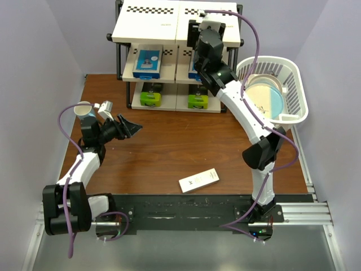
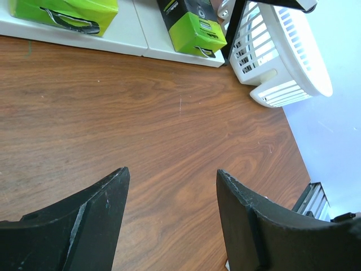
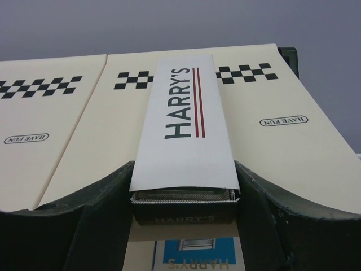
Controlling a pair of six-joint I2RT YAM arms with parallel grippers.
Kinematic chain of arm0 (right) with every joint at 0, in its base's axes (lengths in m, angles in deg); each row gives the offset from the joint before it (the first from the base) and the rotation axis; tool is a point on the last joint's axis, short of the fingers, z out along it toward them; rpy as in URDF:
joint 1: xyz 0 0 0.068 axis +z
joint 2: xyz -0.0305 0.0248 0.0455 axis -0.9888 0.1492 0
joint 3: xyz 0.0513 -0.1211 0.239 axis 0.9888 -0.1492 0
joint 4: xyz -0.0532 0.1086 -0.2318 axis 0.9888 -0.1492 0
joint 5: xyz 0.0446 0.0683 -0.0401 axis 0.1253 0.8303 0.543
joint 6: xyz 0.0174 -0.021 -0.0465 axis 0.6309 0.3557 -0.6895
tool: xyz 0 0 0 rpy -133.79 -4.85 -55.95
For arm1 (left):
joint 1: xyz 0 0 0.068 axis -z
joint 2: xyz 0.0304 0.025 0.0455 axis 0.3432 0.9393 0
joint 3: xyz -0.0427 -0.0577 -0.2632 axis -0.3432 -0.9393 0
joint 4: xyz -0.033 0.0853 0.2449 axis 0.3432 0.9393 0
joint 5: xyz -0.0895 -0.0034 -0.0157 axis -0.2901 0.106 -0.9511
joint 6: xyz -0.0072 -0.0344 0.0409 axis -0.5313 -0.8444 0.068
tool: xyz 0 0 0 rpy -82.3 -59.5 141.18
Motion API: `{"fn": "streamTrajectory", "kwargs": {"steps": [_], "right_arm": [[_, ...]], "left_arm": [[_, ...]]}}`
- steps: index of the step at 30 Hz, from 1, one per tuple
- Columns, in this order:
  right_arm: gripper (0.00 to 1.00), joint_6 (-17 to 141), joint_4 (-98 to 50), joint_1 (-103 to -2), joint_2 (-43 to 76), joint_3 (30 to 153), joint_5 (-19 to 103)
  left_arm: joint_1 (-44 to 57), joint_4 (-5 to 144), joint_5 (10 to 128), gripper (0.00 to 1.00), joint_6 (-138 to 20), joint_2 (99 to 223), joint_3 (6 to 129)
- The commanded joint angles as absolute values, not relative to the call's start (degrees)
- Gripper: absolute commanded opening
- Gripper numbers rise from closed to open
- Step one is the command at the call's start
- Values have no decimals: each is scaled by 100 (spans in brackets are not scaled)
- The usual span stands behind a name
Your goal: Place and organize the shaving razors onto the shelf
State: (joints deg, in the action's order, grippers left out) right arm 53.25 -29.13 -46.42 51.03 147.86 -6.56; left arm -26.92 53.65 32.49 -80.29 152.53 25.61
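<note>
"While the left gripper hangs spread above the table, what lies nearest?"
"Overhead, one white HARRY'S box, flat by the arm bases."
"And farther?"
"Only the right wrist tells: the right gripper opens around a second HARRY'S box over the top board of the shelf; whether box and board touch is unclear."

Two white HARRY'S boxes, one between the right tool's opening fingers; two black-and-lime boxes below it; blue-and-white boxes: one clear, probably another beside the tool.
</note>
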Motion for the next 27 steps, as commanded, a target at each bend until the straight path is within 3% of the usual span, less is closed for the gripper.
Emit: {"fn": "streamTrajectory", "kwargs": {"steps": [1,5,9,14,17,21,27], "right_arm": [[75,5273,-2642,-4565,5087,15031,-853],[92,5080,-2563,-4477,4990,15040,-677],[99,4930,-2546,-4407,4718,14961,-598],[99,4904,-3211,-4380,3474,14268,-343],[99,4938,-3799,-4380,2585,13197,-413],[99,4711,-4216,-4459,698,10672,-430],[99,4091,-4682,-4961,-1149,7854,1244]], "left_arm": [[-2780,5146,3132,68,-8107,15169,2479],[-2780,5155,3132,68,-8124,15160,2479],[-2789,5137,3097,68,-8168,15151,2505],[-2789,5321,3070,66,-8063,15073,2742],[-2658,5584,3071,66,-7651,14976,2971],[-1791,6199,3063,72,-6423,14888,3243],[-515,7393,3044,76,-4500,15107,3568]]}}
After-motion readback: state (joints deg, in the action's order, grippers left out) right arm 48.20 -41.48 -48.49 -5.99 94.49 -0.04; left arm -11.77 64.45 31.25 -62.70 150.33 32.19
